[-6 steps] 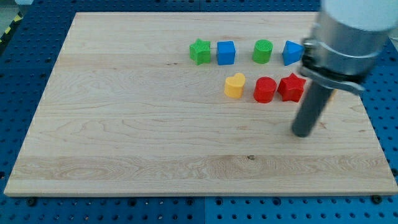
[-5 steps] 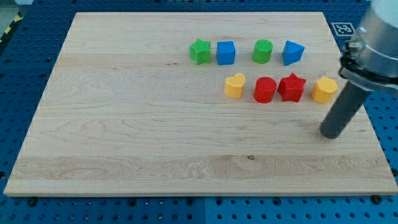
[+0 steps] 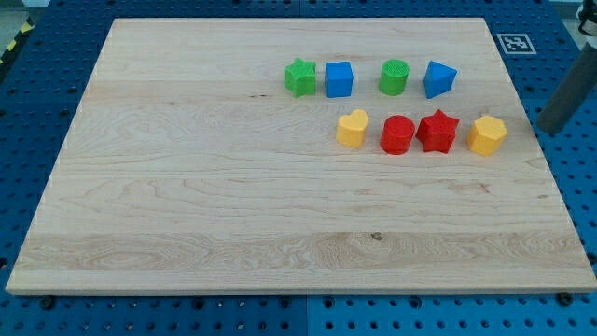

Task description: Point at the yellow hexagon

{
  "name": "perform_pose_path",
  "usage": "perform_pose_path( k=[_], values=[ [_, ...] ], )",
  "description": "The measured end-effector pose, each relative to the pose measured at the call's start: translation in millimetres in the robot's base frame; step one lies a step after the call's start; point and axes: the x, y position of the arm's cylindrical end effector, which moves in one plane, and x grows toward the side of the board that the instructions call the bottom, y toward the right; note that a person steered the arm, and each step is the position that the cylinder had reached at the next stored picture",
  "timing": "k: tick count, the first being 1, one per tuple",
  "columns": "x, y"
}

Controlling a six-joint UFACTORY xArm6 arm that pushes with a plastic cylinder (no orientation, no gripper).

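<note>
The yellow hexagon lies near the board's right edge, at the right end of the lower row of blocks. My tip is at the view's right edge, just off the board, a short way to the right of the yellow hexagon and apart from it. Only the lower part of the rod shows.
Lower row, left to right: yellow heart-like block, red cylinder, red star. Upper row: green star, blue cube, green cylinder, blue triangular block. A marker tag sits off the wooden board.
The rod has swung from in front of the red star to the right and up, off the board's right edge. The yellow hexagon, hidden before, now shows. No block moved.
</note>
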Motion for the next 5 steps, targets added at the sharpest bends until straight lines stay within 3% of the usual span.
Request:
perform_pose_path(
  k=[2,5],
  values=[
    [-9,-55],
    [-22,-80]
  ],
)
